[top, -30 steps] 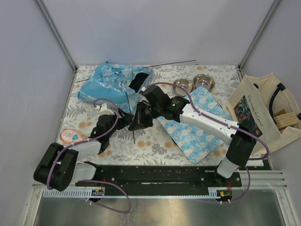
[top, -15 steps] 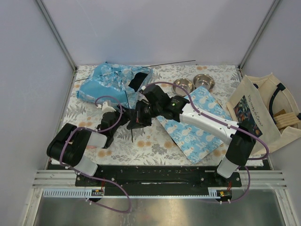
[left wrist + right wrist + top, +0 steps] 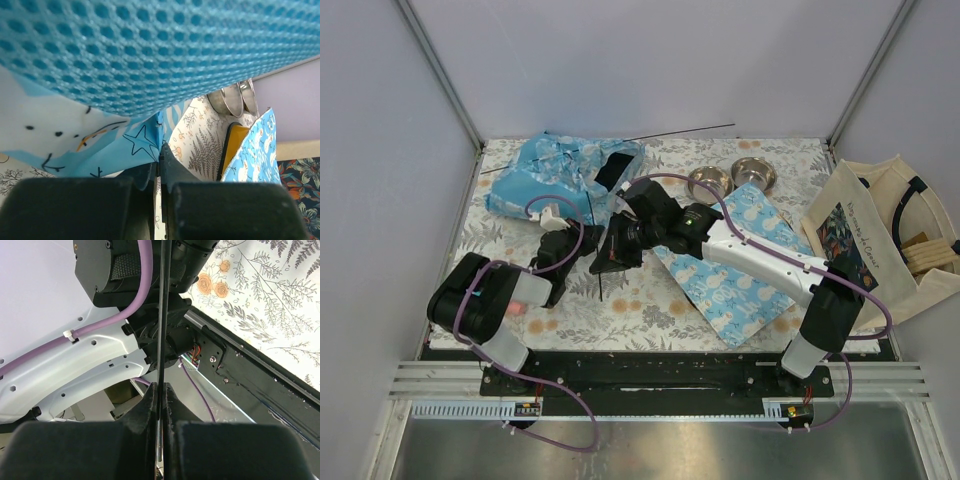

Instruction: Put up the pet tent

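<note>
Pet tent (image 3: pixel 560 170) is being left collapsed at the back-left of the table (image 3: pixel 650 310): a heap of fabric, not yet arched. A thin black pole (image 3: pixel 163 315) is being pinched between the pressed-together fingers of the right gripper (image 3: pixel 160 390), just in front of the heap. Judgement: it is being steadied so it can be flexed or fed into the fabric. Left gripper (image 3: pixel 159 169) is being held closed right under the tent's printed cloth and blue mesh. Whether cloth or pole is being caught there can't be told. Likely the hem is being anchored while the pole is being worked from the other side. Flat mat (image 3: pixel 740 260) and steel bowls (image 3: pixel 710 182) are being kept off to the right.
</note>
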Controlling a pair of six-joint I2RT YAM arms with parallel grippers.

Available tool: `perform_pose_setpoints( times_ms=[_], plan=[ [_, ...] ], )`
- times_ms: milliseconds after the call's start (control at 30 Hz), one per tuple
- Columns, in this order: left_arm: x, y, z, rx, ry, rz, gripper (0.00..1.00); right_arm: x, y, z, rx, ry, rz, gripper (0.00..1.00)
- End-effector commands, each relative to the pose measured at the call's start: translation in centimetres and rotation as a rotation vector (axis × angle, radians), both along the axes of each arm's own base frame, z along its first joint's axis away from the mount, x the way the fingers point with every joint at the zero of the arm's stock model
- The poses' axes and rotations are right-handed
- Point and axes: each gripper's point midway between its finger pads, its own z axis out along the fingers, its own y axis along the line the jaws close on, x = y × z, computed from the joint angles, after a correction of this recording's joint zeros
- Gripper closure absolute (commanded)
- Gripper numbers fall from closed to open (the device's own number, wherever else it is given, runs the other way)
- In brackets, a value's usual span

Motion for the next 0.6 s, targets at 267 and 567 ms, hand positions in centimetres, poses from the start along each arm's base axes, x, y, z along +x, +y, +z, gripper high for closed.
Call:
perform_pose_setpoints(
  times_ms=[267, 567],
  plan=[
    [-5.6, -3.7, 4.9, 0.064, -0.110, -0.297, 1.00, 5.4, -3.1, 2.8, 0.047, -0.367, -0.229, 1.00],
    [-10.2, -8.2, 8.0, 0.135, -0.166, -0.517, 1.00, 5.2, -6.4, 2.6, 0.010, -0.410, -0.318, 1.00]
  ],
)
